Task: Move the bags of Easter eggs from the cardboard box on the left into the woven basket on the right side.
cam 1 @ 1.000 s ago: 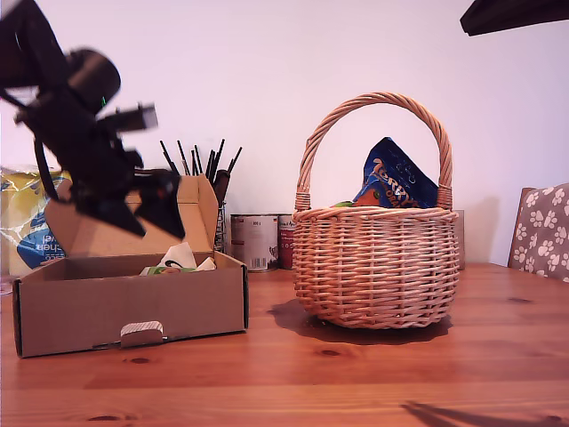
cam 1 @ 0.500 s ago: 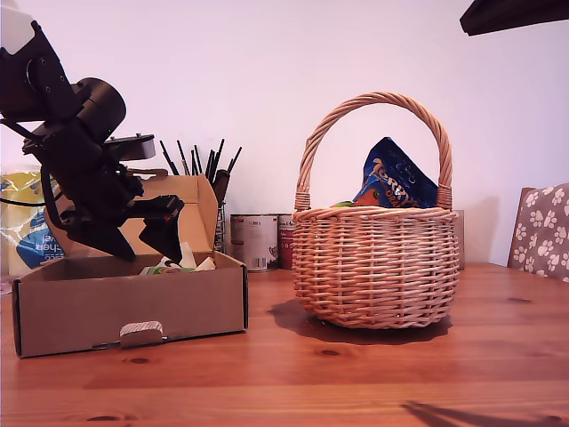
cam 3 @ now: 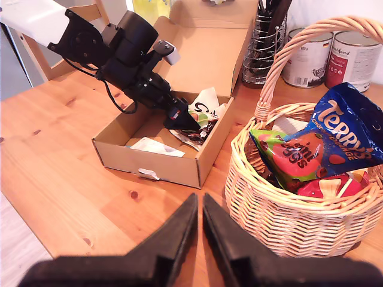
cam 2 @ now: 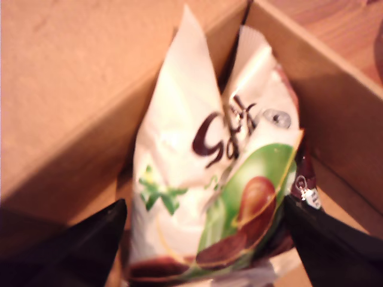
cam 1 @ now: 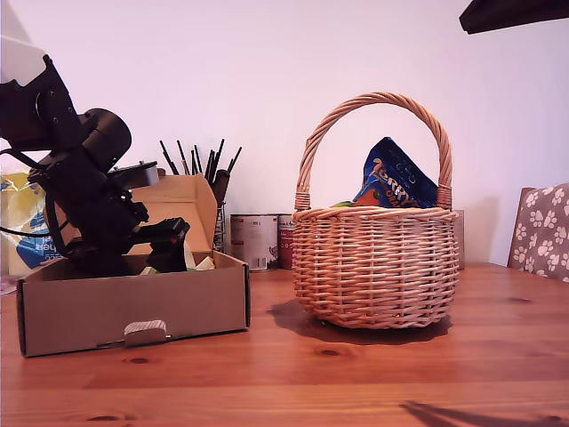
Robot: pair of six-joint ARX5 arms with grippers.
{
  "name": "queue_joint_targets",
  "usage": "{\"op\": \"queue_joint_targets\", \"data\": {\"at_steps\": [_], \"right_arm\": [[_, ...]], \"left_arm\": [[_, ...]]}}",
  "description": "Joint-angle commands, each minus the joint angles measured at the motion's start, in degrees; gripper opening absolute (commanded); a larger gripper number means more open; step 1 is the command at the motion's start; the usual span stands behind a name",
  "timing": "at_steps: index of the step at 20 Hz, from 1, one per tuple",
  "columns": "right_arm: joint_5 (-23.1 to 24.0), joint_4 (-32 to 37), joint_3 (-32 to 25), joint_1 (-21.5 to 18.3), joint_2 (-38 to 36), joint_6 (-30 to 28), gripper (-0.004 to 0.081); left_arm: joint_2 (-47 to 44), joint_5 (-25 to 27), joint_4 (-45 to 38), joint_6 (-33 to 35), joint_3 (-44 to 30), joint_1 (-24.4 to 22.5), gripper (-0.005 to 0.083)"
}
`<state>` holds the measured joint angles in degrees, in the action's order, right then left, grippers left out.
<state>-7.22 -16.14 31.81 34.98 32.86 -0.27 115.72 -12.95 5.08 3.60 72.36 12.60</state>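
The cardboard box point(cam 1: 133, 307) stands at the exterior view's left with its flap up. My first gripper point(cam 1: 156, 253) reaches down into it and is open. Its black fingers point(cam 2: 78, 245) flank a white-green bag point(cam 2: 203, 155) that leans in the box corner, without closing on it. The woven basket point(cam 1: 373, 267) stands at mid-right in the exterior view. It holds a dark blue bag point(cam 1: 396, 178), a green-orange bag point(cam 3: 293, 158) and a red one point(cam 3: 326, 185). My second gripper point(cam 3: 199, 200) hovers high over the table between box and basket, shut and empty.
A flat white pouch point(cam 3: 157, 146) lies on the box floor. Behind the box stand a holder of black utensils point(cam 1: 209, 165), two cans point(cam 1: 255, 240) and a yellow-blue pack point(cam 1: 22, 222). A paw-print chair back point(cam 1: 542, 227) is at the exterior view's right.
My first gripper has come down from above the box into it, and its fingers now straddle the white-green bag. The basket and its bags have not moved.
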Motion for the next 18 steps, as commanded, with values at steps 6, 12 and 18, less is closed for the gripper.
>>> {"op": "queue_joint_targets", "data": {"at_steps": [6, 12, 18], "right_arm": [[-0.33, 0.50, -0.94, 0.24, -0.02, -0.20, -0.0011], [-0.15, 0.50, -0.94, 0.24, -0.02, -0.20, -0.0011], [-0.04, 0.50, -0.94, 0.24, -0.02, -0.22, -0.0011]], "left_arm": [[3.87, 0.11, 0.55, -0.61, -0.87, 0.15, 0.0248], [1.11, -4.50, 0.83, 1.20, 0.04, 0.15, 0.0174], [-7.56, -8.13, 5.38, 4.11, 0.04, -0.02, 0.0174]]}}
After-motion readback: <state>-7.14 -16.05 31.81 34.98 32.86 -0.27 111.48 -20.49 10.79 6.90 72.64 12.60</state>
